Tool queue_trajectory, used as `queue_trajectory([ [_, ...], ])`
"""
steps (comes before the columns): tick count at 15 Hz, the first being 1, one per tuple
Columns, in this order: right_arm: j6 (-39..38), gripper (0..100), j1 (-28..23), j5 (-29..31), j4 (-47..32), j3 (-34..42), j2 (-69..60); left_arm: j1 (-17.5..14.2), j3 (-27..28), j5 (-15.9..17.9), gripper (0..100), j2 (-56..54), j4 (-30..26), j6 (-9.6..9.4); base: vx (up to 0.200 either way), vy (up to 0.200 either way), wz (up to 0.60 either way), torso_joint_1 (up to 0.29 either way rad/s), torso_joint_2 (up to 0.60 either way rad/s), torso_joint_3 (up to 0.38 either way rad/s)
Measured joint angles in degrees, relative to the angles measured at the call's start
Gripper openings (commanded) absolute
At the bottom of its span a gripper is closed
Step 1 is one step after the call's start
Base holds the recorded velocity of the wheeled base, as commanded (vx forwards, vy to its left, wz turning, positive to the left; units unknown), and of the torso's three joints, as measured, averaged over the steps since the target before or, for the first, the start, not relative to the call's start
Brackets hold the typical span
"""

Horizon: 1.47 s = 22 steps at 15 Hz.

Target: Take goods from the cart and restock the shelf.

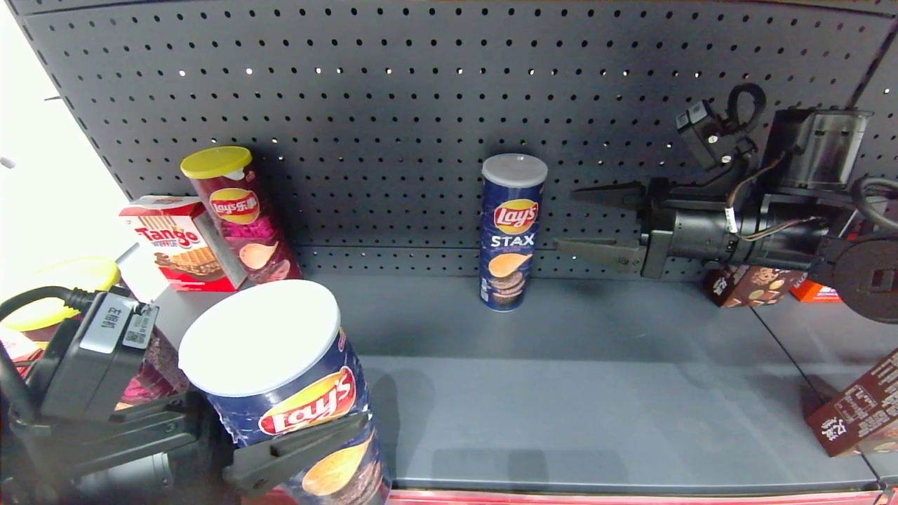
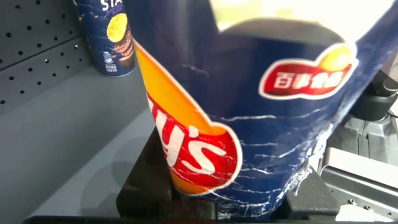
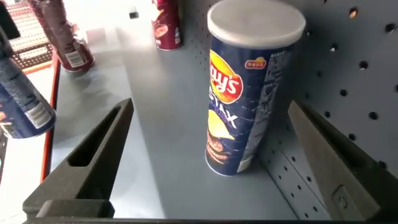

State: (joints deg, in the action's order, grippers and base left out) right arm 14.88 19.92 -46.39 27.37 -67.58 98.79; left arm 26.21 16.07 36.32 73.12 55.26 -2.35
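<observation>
A blue chips can with a white lid [image 1: 280, 379] is held tilted at the shelf's front left; my left gripper [image 1: 273, 428] is shut on its lower body, one finger [image 1: 302, 442] crossing its front. The left wrist view has this can [image 2: 249, 124] right up close. A second blue chips can with a grey lid [image 1: 513, 235] stands upright at the back of the shelf [image 1: 596, 393], near the pegboard. My right gripper [image 1: 565, 220] hovers just right of it, open, fingers pointing at it without touching. In the right wrist view that can [image 3: 249, 93] stands just beyond the spread fingers [image 3: 93, 162].
A maroon can with a yellow lid [image 1: 235, 210] and a red wafer box [image 1: 179, 242] stand at the back left. Brown boxes [image 1: 747, 284] [image 1: 856, 410] and an orange box [image 1: 814, 289] sit on the right. The pegboard wall [image 1: 421, 105] closes the back.
</observation>
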Motion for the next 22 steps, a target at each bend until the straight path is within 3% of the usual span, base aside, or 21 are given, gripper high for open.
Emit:
queue_trajectory([
  [6, 0.90, 100, 0.02, -2.39, 0.33, -4.99, 6.39, 0.00, -0.11, -0.09, 0, 0.02, -0.02, 0.00, 0.000, 0.000, 0.00, 0.000, 0.00, 0.000],
  [22, 0.96, 100, 1.50, -3.80, 3.83, -8.68, 17.41, -0.26, 2.47, -1.32, 0, 0.78, 0.02, 0.24, 0.000, 0.000, 0.00, 0.000, 0.00, 0.000],
])
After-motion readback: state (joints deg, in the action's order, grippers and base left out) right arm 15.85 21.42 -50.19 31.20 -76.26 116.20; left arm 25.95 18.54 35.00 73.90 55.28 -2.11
